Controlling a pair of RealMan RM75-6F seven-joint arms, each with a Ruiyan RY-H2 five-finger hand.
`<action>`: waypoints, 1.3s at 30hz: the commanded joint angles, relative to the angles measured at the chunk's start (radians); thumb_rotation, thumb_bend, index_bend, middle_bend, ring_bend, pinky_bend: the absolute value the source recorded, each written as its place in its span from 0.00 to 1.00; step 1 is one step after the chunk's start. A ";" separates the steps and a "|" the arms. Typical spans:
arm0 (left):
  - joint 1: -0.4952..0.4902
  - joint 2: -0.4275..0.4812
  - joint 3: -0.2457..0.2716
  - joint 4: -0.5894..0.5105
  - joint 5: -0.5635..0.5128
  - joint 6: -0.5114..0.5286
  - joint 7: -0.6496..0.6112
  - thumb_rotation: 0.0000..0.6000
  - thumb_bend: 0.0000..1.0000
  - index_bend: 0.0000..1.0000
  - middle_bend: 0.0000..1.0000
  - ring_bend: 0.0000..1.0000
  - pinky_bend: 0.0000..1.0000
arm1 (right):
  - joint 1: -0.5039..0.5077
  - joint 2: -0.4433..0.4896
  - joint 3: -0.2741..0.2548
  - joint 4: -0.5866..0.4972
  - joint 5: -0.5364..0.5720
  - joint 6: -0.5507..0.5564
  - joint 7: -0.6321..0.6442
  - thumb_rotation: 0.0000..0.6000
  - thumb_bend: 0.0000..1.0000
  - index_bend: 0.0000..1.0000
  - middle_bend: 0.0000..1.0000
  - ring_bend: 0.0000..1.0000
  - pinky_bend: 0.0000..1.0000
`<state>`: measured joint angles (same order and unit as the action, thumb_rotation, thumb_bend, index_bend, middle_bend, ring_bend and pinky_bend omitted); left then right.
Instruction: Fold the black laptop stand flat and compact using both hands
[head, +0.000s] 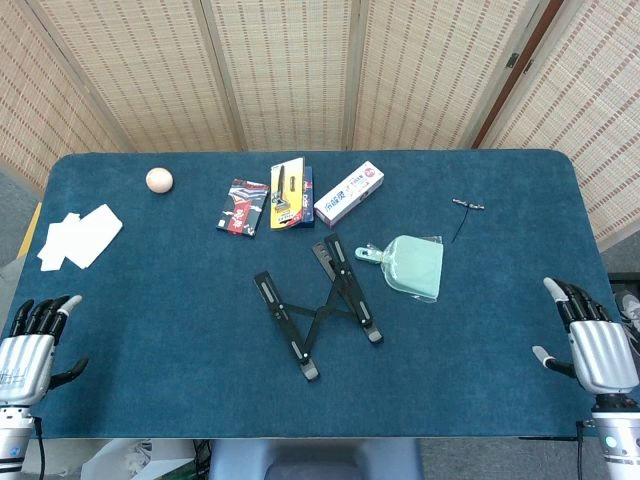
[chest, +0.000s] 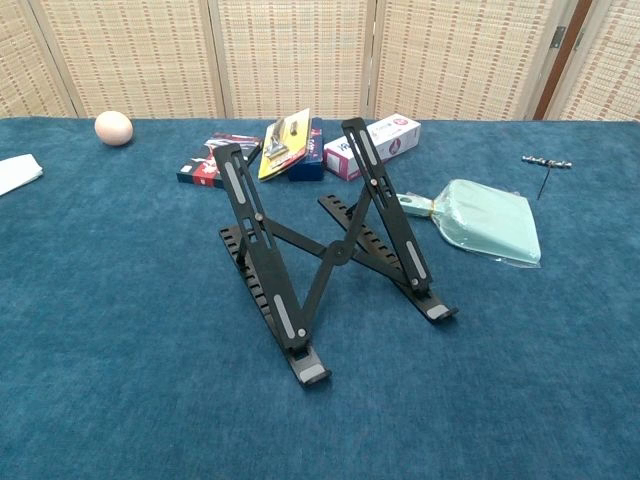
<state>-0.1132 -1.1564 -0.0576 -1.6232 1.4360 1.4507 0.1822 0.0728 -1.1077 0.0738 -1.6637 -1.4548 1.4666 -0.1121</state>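
Observation:
The black laptop stand (head: 318, 306) stands unfolded in the middle of the blue table, its two rails propped up and joined by crossed struts; the chest view shows the laptop stand (chest: 325, 245) raised at the back with its feet toward me. My left hand (head: 30, 345) hovers at the near left edge, fingers apart, holding nothing. My right hand (head: 590, 340) hovers at the near right edge, also empty with fingers apart. Both hands are far from the stand and appear only in the head view.
To the right of the stand lies a pale green dustpan (head: 412, 265), behind it a white box (head: 349, 193), a yellow package (head: 288, 193) and a red-black packet (head: 241, 206). An egg-like ball (head: 159, 179) and white papers (head: 80, 238) are at the left, a small metal tool (head: 466, 205) at the right.

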 joint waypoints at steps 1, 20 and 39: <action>-0.001 0.000 0.001 0.001 -0.001 -0.003 0.000 1.00 0.17 0.12 0.14 0.11 0.06 | 0.001 0.000 0.000 0.000 -0.002 0.000 0.004 1.00 0.09 0.04 0.13 0.12 0.24; -0.005 0.015 0.008 -0.011 0.001 -0.016 -0.019 1.00 0.17 0.12 0.14 0.11 0.06 | 0.121 0.135 -0.002 -0.153 0.000 -0.245 0.267 1.00 0.12 0.00 0.10 0.08 0.24; -0.005 0.025 0.013 -0.016 0.010 -0.015 -0.028 1.00 0.17 0.12 0.14 0.11 0.06 | 0.388 0.064 0.083 -0.113 0.066 -0.641 0.774 1.00 0.12 0.00 0.00 0.00 0.12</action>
<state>-0.1190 -1.1318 -0.0447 -1.6381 1.4450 1.4346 0.1541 0.4238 -1.0120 0.1392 -1.8053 -1.3970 0.8699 0.5999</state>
